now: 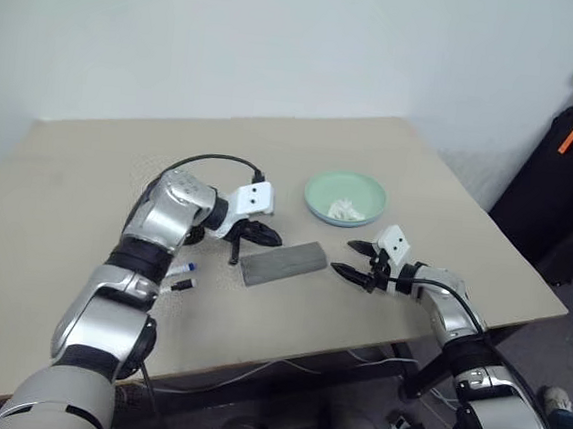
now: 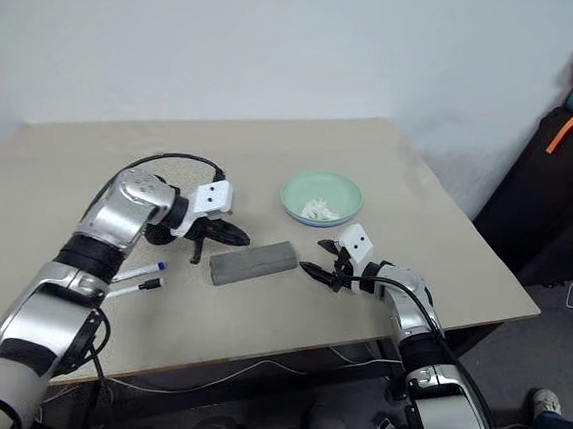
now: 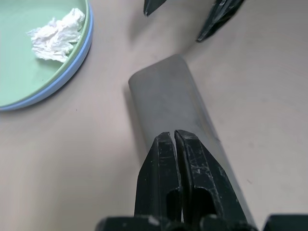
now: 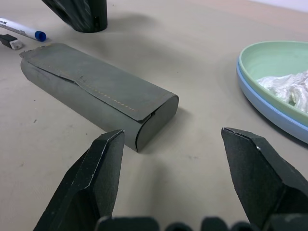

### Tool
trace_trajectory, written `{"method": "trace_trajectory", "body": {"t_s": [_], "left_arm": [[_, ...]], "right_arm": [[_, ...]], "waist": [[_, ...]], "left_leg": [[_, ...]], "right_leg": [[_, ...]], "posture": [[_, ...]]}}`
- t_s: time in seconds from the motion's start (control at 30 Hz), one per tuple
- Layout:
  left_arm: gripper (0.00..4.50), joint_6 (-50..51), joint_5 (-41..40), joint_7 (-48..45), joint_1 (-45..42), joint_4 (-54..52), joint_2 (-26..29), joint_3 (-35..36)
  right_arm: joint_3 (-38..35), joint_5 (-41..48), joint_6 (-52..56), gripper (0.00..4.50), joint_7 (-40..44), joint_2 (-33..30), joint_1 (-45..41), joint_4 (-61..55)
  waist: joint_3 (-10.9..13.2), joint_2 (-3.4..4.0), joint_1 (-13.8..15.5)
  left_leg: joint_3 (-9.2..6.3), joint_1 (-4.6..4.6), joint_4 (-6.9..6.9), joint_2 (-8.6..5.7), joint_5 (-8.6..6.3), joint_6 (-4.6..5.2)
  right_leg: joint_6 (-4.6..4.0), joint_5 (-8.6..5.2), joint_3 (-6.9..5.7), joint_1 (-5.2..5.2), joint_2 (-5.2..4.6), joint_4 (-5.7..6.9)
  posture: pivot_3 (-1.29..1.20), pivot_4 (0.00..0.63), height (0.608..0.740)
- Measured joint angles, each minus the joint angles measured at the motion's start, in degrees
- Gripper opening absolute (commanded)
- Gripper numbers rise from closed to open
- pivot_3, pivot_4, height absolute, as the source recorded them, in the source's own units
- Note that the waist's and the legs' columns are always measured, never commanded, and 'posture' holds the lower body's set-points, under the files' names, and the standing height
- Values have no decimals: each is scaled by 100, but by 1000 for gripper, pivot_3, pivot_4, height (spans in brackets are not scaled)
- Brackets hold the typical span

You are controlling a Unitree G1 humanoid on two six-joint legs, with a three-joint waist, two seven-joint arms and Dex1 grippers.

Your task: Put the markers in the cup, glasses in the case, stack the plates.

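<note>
The grey case (image 1: 282, 262) lies closed in mid-table. My left gripper (image 1: 272, 239) is shut and empty, its fingers (image 3: 168, 163) angled down over the case's left half. My right gripper (image 1: 343, 257) stands open just past the case's right end (image 4: 154, 115), touching nothing. The mint green plate (image 1: 319, 182) sits stacked on the light blue plate (image 4: 269, 110). A blue-capped marker (image 1: 184, 267) and a second marker (image 1: 182, 286) lie by my left forearm. A black shape (image 4: 79, 14) stands beyond the case; cup or left fingers, I cannot tell. The glasses are hidden.
A white tissue wad (image 1: 345, 211) lies in the green plate. The table's front edge (image 1: 355, 346) runs some way below both grippers. A dark bag (image 1: 560, 188) stands off the table's right side.
</note>
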Motion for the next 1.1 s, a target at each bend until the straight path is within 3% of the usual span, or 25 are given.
{"method": "trace_trajectory", "body": {"t_s": [0.1, 0.2, 0.57, 1.1], "left_arm": [[28, 215, -105, -185, 372, -352, 501, 56], [642, 428, -312, -420, 898, -798, 1098, 221], [4426, 1135, -957, -678, 2023, -1776, 2279, 815], [4467, 947, -1183, -296, 2930, -1545, 2452, 1171]], "right_arm": [[2, 1, 7, 3485, 1, -12, 1, -11], [16, 1, 14, 3485, 7, -13, 4, -33], [43, 1, 18, 3485, 21, 63, -13, 2], [60, 1, 4, 3485, 67, 142, -15, 43]], "waist": [[0, 0, 5], [0, -1, 7], [-1, -7, 24], [-1, -16, 21]], "left_leg": [[-4, 18, 0, 2, 0, 0], [0, 25, 0, 4, 0, 0], [2, 22, 2, 4, 0, -1], [7, 30, -4, 13, -1, -4]], "right_leg": [[-1, -1, -2, -1, 3, 3], [-3, -2, -1, 0, 1, 2], [-13, -9, -6, 0, -10, -2], [-13, -10, -15, -4, -13, 0]], "posture": [[0, 0, 720], [0, 0, 720], [0, 0, 720], [0, 0, 720]]}}
